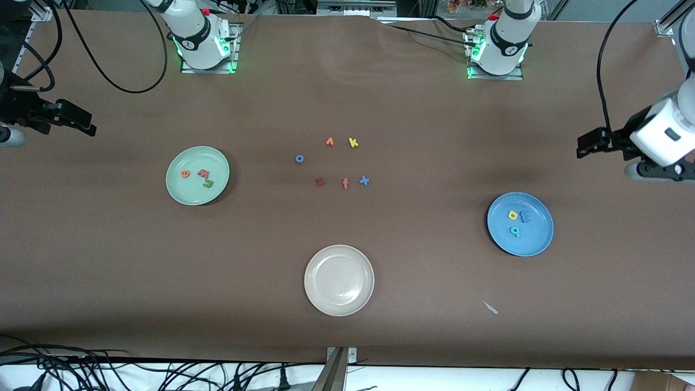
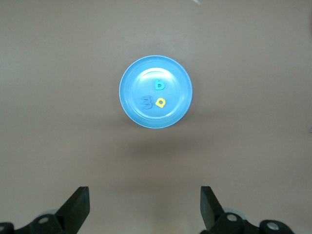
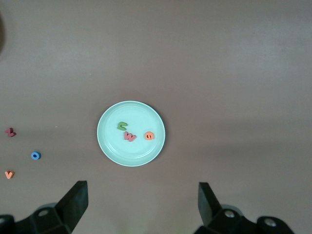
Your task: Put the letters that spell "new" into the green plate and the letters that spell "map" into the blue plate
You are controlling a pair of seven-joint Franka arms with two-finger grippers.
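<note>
The green plate (image 1: 184, 194) lies toward the right arm's end and holds the orange e (image 1: 185, 174), the salmon w (image 1: 202, 173) and the green n (image 1: 208, 183). In the blue plate (image 1: 531, 241), toward the left arm's end, lie the yellow a (image 1: 512, 215), the blue m (image 1: 524, 216) and the teal p (image 1: 514, 231). My left gripper (image 2: 145, 204) hangs open and empty high above the table, off to the side of the blue plate (image 2: 136, 83). My right gripper (image 3: 143, 202) is open and empty too, high up to the side of the green plate (image 3: 122, 152).
Loose letters lie mid-table: an orange v (image 1: 329, 142), a yellow k (image 1: 353, 143), a blue o (image 1: 299, 158), a dark red z (image 1: 320, 182), a salmon f (image 1: 345, 183) and a blue x (image 1: 364, 181). An empty cream plate (image 1: 320, 301) sits nearer the front camera.
</note>
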